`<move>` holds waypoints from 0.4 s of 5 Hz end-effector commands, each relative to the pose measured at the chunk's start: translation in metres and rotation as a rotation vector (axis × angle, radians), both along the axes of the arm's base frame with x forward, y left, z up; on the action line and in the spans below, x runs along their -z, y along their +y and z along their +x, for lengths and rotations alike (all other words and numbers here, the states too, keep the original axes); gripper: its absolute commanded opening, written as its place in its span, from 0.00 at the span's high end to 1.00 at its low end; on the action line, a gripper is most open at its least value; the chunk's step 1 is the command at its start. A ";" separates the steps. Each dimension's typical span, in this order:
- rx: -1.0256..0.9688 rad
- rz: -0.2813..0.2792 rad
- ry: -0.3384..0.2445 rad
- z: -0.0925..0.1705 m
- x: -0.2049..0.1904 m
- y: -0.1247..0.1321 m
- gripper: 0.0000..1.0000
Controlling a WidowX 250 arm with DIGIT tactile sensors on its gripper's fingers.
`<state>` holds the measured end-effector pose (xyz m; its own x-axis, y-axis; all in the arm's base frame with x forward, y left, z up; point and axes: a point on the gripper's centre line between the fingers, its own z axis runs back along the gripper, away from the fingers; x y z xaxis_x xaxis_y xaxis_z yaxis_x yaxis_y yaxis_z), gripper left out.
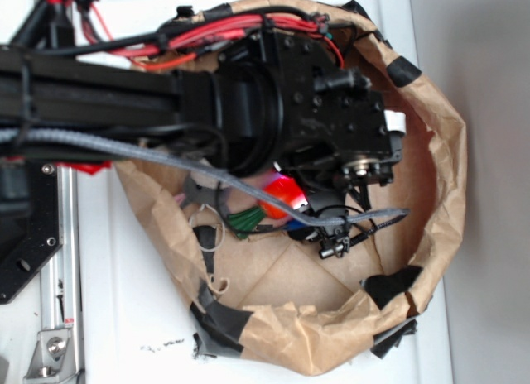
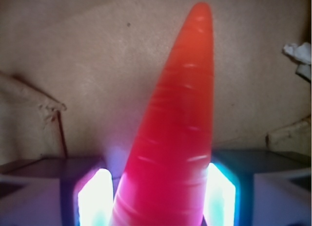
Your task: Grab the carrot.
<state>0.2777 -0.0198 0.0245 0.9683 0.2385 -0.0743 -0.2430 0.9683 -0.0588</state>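
Observation:
The carrot [image 2: 180, 128] is glossy orange and tapered. It fills the middle of the wrist view with its tip pointing away over the brown paper floor. My gripper [image 2: 157, 192] has its two glowing pads [image 2: 95, 199] pressed close against either side of the carrot's thick part and is shut on it. In the exterior view the carrot [image 1: 276, 197] shows as an orange-pink patch under the black gripper [image 1: 291, 205]. Its dark green leafy top [image 1: 244, 221] sticks out to the left.
A brown paper wall [image 1: 431, 111] patched with black tape [image 1: 224, 322] rings the work area on a white table [image 1: 132, 318]. A grey sleeved cable [image 1: 166, 160] crosses the arm. A white crumpled thing [image 2: 300, 55] lies at the right.

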 end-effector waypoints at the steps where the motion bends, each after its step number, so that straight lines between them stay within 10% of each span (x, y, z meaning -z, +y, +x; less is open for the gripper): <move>1: 0.126 -0.081 -0.280 0.004 -0.108 0.008 1.00; 2: 0.160 -0.090 -0.336 -0.008 -0.158 0.000 1.00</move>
<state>0.2722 -0.0188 0.1697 0.9805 0.0971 0.1710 -0.0649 0.9806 -0.1848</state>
